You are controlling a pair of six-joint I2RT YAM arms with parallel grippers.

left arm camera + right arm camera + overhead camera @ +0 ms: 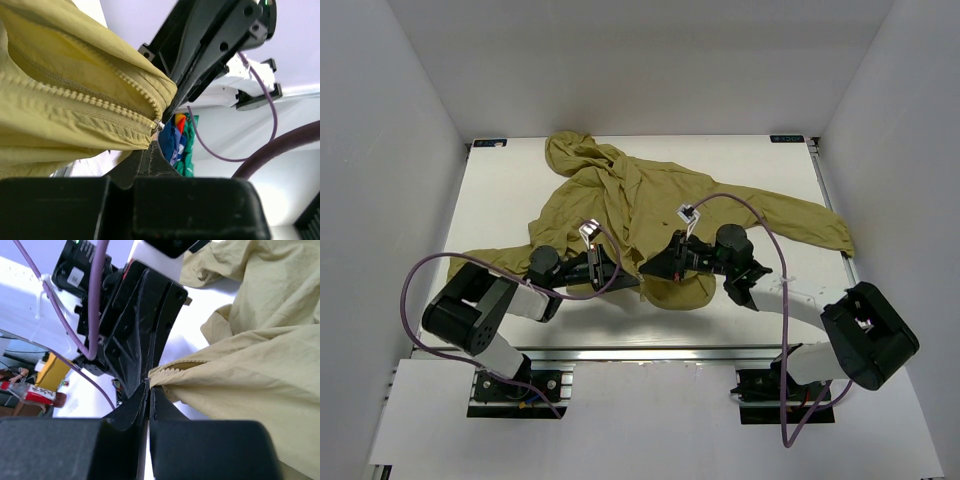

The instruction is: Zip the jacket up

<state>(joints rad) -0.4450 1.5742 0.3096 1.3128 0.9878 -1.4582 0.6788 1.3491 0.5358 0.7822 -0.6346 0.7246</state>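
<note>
The olive-yellow jacket (650, 205) lies spread on the white table, hood at the far left and one sleeve stretched right. Both grippers meet tip to tip at its near hem. My left gripper (618, 268) is shut on the jacket's lower front edge; in the left wrist view its fingertips (150, 149) pinch fabric just under the small metal zipper slider (158, 126), with rows of zipper teeth (75, 95) running left. My right gripper (658, 266) is shut on the jacket's zipper edge (172, 372); its fingertips (149, 386) pinch it there.
The white table (500, 200) is boxed in by white walls on three sides. Purple cables (420, 275) loop from both arms. The jacket's right sleeve (800, 222) reaches near the table's right edge. Coloured cloth (181, 142) and a bottle (35, 394) lie beyond the table.
</note>
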